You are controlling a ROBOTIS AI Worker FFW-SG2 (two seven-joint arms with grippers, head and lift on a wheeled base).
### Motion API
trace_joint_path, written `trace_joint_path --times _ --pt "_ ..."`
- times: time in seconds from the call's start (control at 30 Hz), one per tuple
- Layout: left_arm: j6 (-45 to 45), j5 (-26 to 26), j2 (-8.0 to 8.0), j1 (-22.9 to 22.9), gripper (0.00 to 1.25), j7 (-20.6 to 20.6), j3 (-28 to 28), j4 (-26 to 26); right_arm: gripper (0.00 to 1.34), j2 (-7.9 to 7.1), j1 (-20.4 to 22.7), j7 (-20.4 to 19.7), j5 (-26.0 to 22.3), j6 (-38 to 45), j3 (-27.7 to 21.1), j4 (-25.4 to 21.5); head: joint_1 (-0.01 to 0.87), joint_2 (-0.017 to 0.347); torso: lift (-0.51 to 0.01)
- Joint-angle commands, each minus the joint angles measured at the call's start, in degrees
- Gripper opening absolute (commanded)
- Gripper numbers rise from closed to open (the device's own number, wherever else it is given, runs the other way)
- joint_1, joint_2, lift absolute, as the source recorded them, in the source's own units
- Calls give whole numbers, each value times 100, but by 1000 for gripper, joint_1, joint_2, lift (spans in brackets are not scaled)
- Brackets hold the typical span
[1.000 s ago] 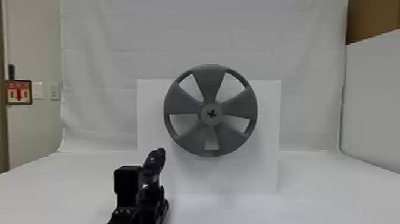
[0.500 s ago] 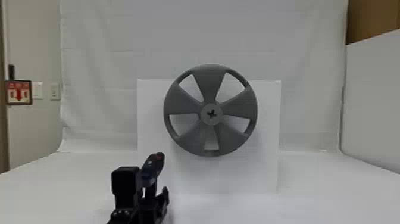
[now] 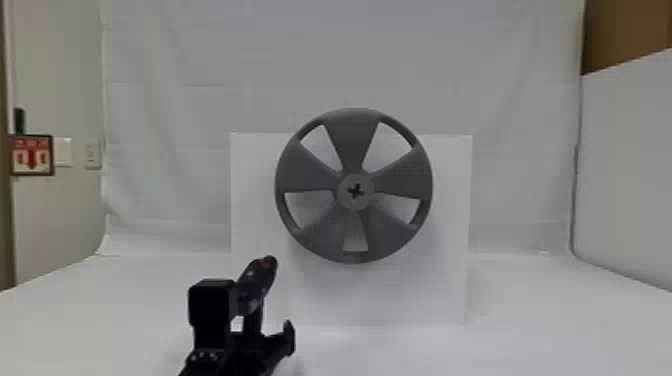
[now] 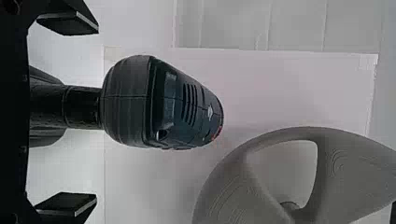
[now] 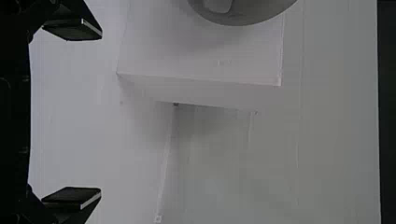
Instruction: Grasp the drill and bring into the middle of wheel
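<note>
With its two fingers spread wide on either side of the drill (image 3: 259, 280), the left gripper (image 3: 254, 325) is ungripped — daylight down both flanks of the handle in the left wrist view. And there's the drill, upright between those fingers, rounded rear end up top, down and left of the wheel (image 3: 352, 137), in front of the lower left corner of the white box (image 3: 450, 210)! The hub (image 3: 345, 195) sits well apart from it, up and to the right, a dark cross at its middle.

Now the right gripper (image 5: 72, 116), wide open as well, its fingers well apart, facing the side of the white box.

Tricky to read lower down: the left gripper's body cuts across the drill's foot, so whether that foot touches the table (image 3: 550, 325) I can't tell. The chuck end is hidden behind the drill's own body, and a black block (image 3: 212, 305) makes one finger hard to pick out from the head — while both wrist views cut off part of the wheel.
</note>
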Motion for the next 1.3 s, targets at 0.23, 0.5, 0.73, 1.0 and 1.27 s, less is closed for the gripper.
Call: trace_joint_path --times 0.23,0.5,0.73,1.0,1.27 --pt "7 -469 -88 72 1239 -1422 722 27 1218 1 15 4 -17 0 -33 0 54 31 -403" --pt "-99 -811 -123 54 1246 -3030 1434 290 1218 1 41 4 -35 0 -68 0 54 31 -403" --pt "-99 -1242 -114 -34 1250 -3962 1838 413 1218 -8 50 4 -44 0 -68 0 54 31 -403" --pt "-99 -1427 -97 54 1250 -4041 2304 413 1218 -43 76 4 -79 0 -103 0 54 31 -403" --pt "-99 -1541 -79 36 1250 -4129 2761 405 1218 -52 103 4 -96 0 -147 0 54 31 -403"
